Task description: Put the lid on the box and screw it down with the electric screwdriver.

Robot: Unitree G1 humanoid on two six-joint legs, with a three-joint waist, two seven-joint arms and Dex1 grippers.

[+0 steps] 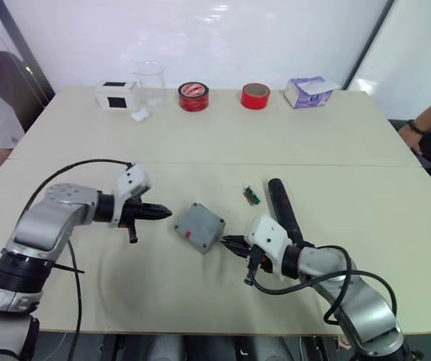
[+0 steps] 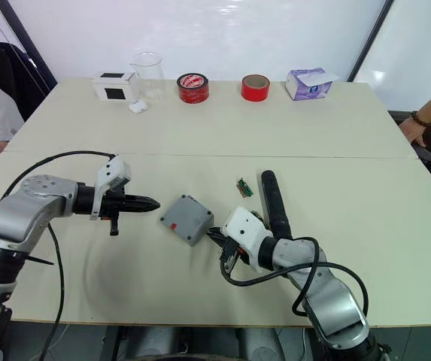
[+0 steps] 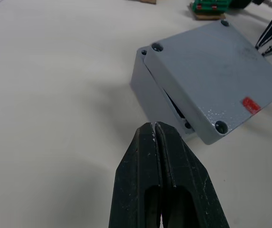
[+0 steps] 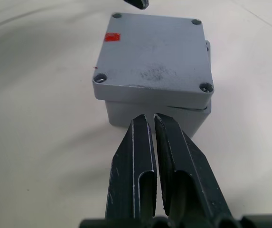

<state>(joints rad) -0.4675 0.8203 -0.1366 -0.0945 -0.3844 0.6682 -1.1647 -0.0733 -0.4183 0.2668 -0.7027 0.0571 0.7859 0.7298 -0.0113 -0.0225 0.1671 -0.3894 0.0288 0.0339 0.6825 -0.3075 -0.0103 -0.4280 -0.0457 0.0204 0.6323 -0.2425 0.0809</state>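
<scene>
Left gripper [image 1: 162,213]: black fingers pressed together, empty, pointing at the box from just beside it on the robot's left, apart from it.
Right gripper [image 1: 229,242]: black fingers nearly together with a thin slit between them, empty, just beside the box on the robot's right, not touching.
Shallow square gray plastic lid [image 3: 216,76]: sits on the box, skewed and shifted off its rim; a small red mark near one corner; screw holes at the corners.
Deep square gray plastic box [image 3: 152,95]: on the beige bench [image 1: 200,143], between the two grippers.
Black cylindrical electric screwdriver [image 1: 283,207]: lies on the bench beside the right arm, near the box.
Small green part [image 1: 252,195]: on the bench next to the screwdriver's far end.
</scene>
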